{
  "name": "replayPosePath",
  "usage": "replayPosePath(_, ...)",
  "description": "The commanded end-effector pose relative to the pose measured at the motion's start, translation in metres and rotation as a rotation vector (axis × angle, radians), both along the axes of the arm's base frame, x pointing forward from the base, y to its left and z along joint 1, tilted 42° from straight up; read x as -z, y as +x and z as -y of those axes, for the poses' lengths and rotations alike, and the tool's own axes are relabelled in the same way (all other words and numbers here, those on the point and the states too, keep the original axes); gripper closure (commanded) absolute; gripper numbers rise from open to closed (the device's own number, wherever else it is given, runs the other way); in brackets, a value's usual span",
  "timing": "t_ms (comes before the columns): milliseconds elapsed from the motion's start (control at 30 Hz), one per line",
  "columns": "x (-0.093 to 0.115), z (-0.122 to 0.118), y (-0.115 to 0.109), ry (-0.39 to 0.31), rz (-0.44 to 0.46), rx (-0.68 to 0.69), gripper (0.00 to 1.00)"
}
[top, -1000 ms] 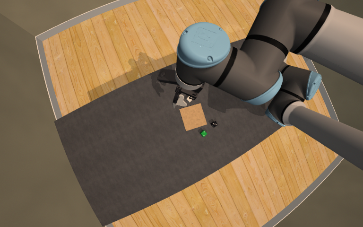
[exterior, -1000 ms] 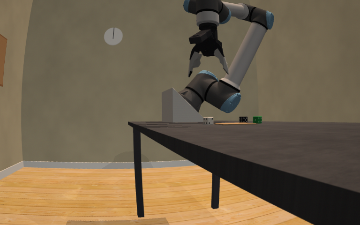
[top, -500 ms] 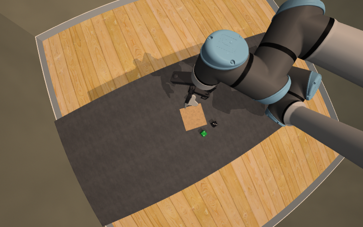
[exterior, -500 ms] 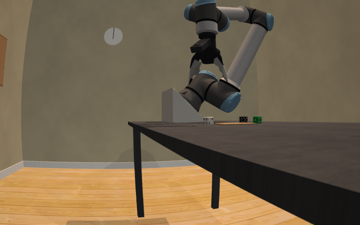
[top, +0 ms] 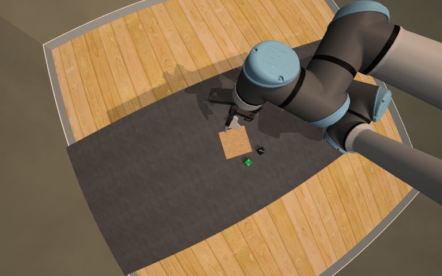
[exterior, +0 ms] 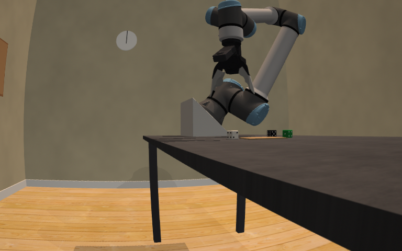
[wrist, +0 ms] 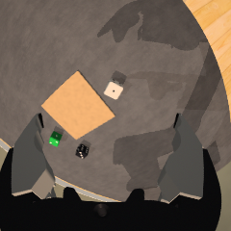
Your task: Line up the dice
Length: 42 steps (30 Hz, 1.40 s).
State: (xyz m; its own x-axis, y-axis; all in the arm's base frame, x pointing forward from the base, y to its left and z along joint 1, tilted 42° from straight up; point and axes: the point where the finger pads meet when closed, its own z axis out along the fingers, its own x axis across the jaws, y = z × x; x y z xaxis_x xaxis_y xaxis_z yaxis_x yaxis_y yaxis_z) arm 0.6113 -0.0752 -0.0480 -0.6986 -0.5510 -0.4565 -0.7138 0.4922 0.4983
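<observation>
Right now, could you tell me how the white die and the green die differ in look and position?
The white die is pale with a single dark pip on top; the green die is bright green with light pips. The white die sits off one edge of the tan mat, the green die off a different edge, beside the black die. Both rest flat on the dark table, neither on the mat, below the open, empty pincer.

Tan, cork-speckled mat (wrist: 78, 105) on a dark charcoal table top (wrist: 144, 43). White die (wrist: 114, 89) with a single black pip up, green die (wrist: 55, 140) with pale pips, black die (wrist: 82, 151) with white pips. Honey-yellow plank floor (top: 107, 65), grey-and-black arm (top: 326, 84) capped pale blue.
</observation>
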Motion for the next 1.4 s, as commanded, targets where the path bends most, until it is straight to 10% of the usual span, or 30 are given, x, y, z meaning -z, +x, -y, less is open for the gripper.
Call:
replayPosePath(0,0.009,-0.007,0.000,-0.001,0.001,0.001,0.00)
replayPosePath(400,0.066,-0.058,-0.004,-0.001,0.001,0.001,0.00)
replayPosePath(1367,0.068,-0.060,-0.004,-0.001,0.001,0.001,0.00)
